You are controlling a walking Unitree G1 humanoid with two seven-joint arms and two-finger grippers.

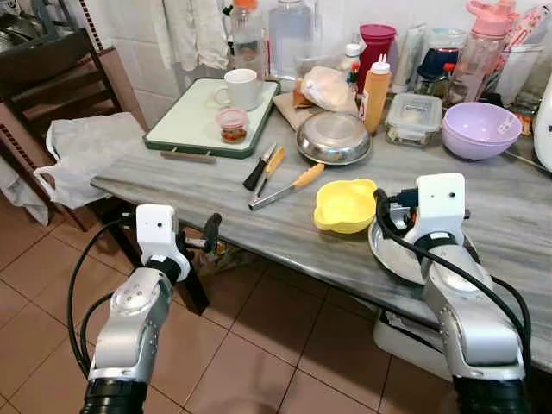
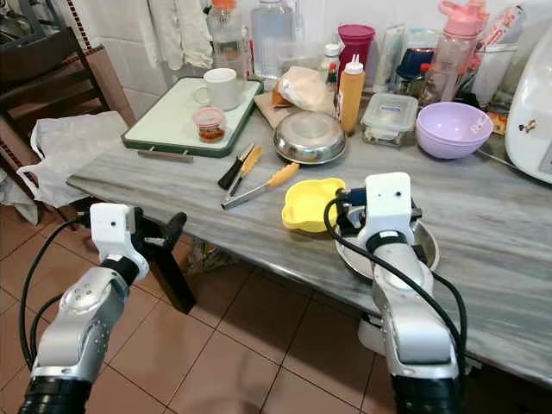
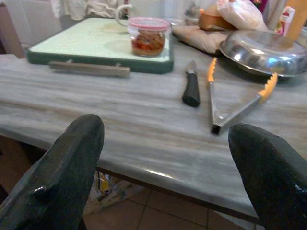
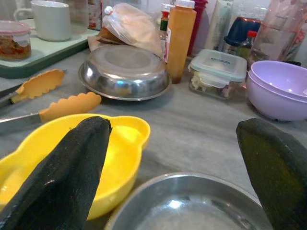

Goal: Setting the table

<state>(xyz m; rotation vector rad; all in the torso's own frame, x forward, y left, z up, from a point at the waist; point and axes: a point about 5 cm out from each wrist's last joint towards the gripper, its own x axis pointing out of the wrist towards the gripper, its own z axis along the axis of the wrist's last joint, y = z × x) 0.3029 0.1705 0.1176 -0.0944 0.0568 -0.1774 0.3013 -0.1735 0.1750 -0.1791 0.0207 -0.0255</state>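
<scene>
Grey marble tabletop (image 1: 216,185) ahead: my right gripper (image 4: 168,177), fingers spread wide and empty, hovers over the steel plate (image 4: 192,211) at the near edge with the yellow bowl (image 1: 345,205) just beside it, while my left gripper (image 3: 163,167), equally wide, waits off the table's edge.

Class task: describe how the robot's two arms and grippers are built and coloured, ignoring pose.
Both arms are jointed silver metal ending in a boxy white wrist block, with black cables looping alongside. The left gripper and right gripper each carry two long, matte black fingers with rounded tips. Black collars ring the arms' lower ends.
</scene>
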